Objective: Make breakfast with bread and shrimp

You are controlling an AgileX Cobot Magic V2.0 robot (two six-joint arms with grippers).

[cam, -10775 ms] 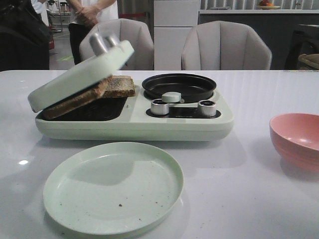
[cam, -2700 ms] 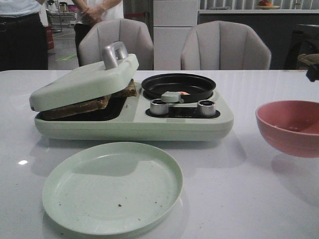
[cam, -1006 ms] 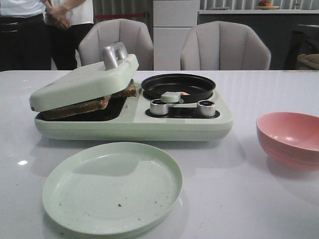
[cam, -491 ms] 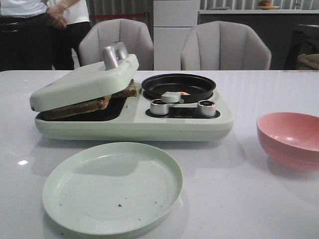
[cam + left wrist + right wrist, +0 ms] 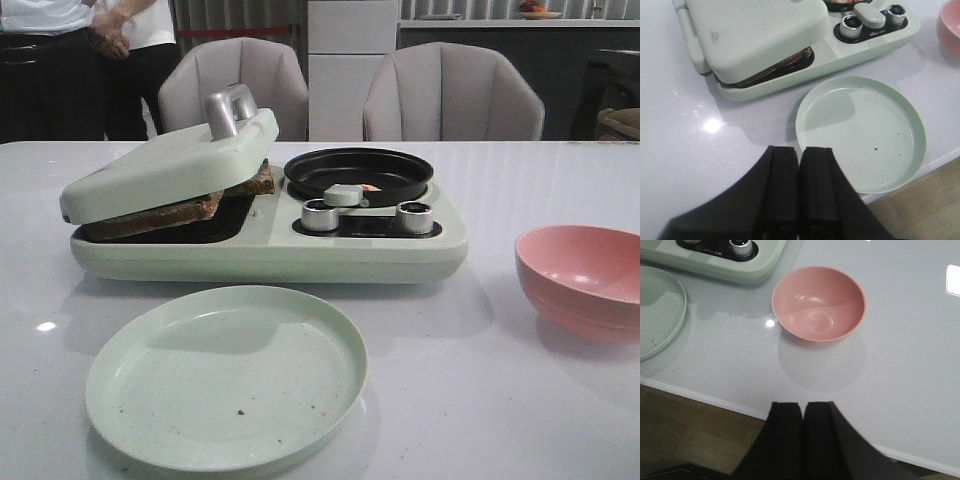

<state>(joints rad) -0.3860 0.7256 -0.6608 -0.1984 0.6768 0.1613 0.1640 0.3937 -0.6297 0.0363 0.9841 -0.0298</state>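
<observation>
The bread (image 5: 170, 208) lies as toasted brown slices in the sandwich press of a pale green breakfast maker (image 5: 268, 250), under its part-lowered lid (image 5: 170, 165); its edge also shows in the left wrist view (image 5: 785, 65). A bit of orange-pink shrimp (image 5: 368, 187) shows in the black pan (image 5: 358, 170) on the maker's right side. My left gripper (image 5: 799, 152) is shut and empty, above the table's near edge by the plate. My right gripper (image 5: 802, 407) is shut and empty, above the table's near edge in front of the pink bowl. Neither gripper shows in the front view.
An empty pale green plate (image 5: 226, 375) lies in front of the maker; it also shows in the left wrist view (image 5: 861, 131). An empty pink bowl (image 5: 580, 280) stands at the right, also in the right wrist view (image 5: 818, 302). Two chairs and standing people are behind the table.
The press lid came down onto the bread and shrimp appeared in the pan. The pink bowl was lifted and tilted at the right, then set down; it has been still for the last second.
</observation>
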